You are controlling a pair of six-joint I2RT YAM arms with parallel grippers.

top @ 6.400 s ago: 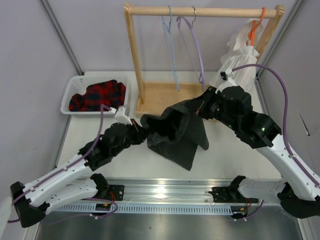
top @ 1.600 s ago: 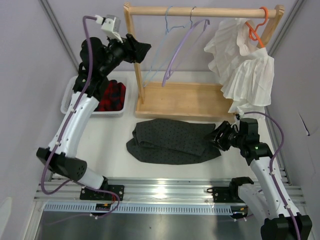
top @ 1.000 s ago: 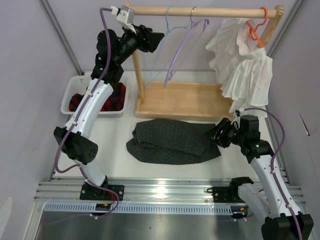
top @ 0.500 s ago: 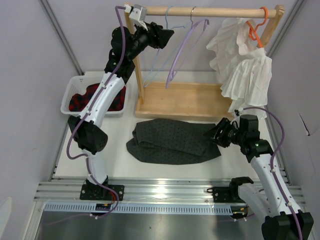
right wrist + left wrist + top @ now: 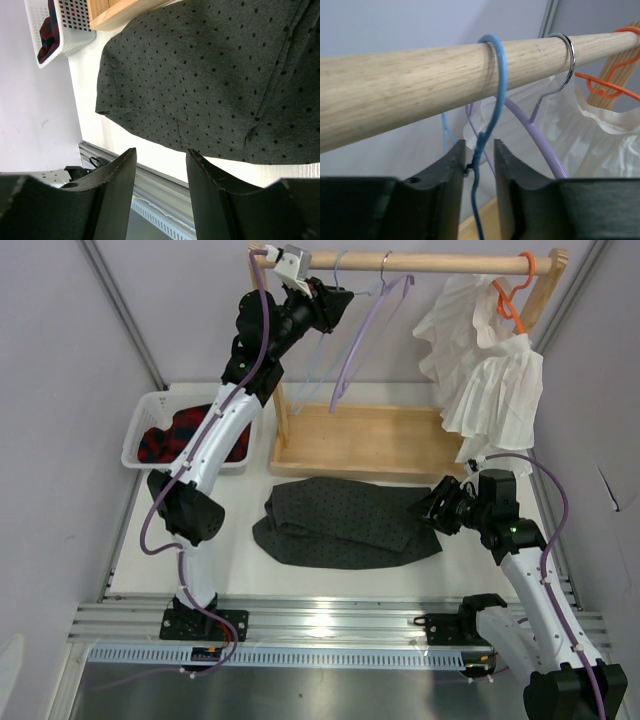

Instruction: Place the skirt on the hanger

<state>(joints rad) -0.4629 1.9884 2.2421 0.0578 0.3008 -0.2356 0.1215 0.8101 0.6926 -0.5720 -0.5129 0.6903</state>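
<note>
The skirt [image 5: 345, 520], dark grey with small dots, lies flat on the white table in front of the rack; it also fills the right wrist view [image 5: 210, 75]. The pale blue hanger [image 5: 312, 365] hangs by its hook [image 5: 500, 90] on the wooden rail. My left gripper [image 5: 335, 298] is raised to the rail, its jaws [image 5: 479, 147] narrowly open around the hanger's neck; the wire's twisted stub touches the left finger, and a gap shows on the right. My right gripper [image 5: 432, 508] hovers at the skirt's right edge, open [image 5: 160, 155] and holding nothing.
A lavender hanger [image 5: 365, 340] hangs right beside the blue one. An orange hanger [image 5: 510, 300] carries a white pleated garment [image 5: 490, 370] at the rail's right end. The rack's wooden base [image 5: 360, 440] stands behind the skirt. A white basket [image 5: 140, 425] with a plaid garment [image 5: 165, 440] stands at left.
My left arm has stretched up and rightward along the rail, and its jaws have opened and are now around the blue hanger's neck. The right arm has moved down and released the skirt, which now lies flat.
</note>
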